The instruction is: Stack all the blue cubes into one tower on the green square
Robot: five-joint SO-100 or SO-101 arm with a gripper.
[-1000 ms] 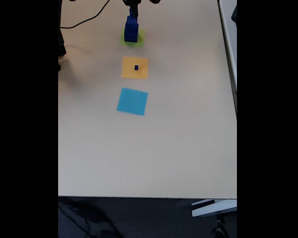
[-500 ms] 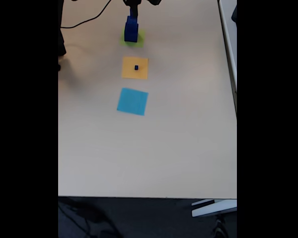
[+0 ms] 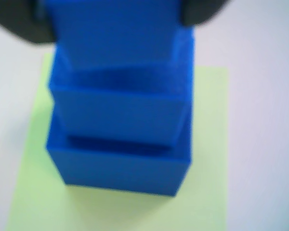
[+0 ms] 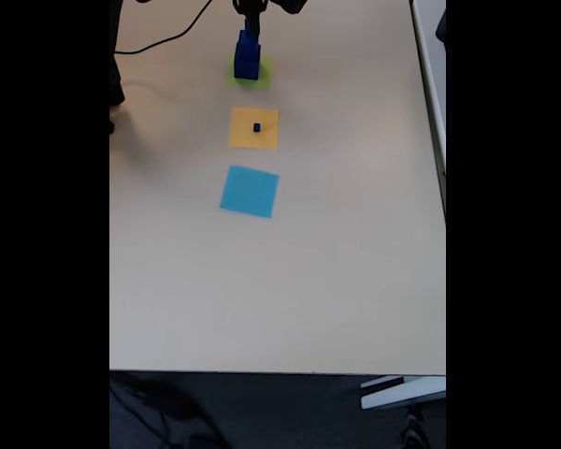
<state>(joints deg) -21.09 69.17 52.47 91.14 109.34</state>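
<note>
Blue cubes [image 3: 119, 130] stand stacked three high, smooth and sharp-edged, on the flat matte green square [image 4: 251, 71]. The tower looks as tall and wide as a second ago. My gripper [image 3: 115, 19] has its dark fingers [image 3: 19, 24] pinching the top cube. A tiny cube [image 4: 257, 127] sits on the orange square [image 4: 254, 128].

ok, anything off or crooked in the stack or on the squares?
The tower of blue cubes on the green square looks slightly uneven: in the wrist view the tiers sit off-centre, though the picture is blurred. One tiny blue cube sits apart on the orange square, not yet stacked.
</note>
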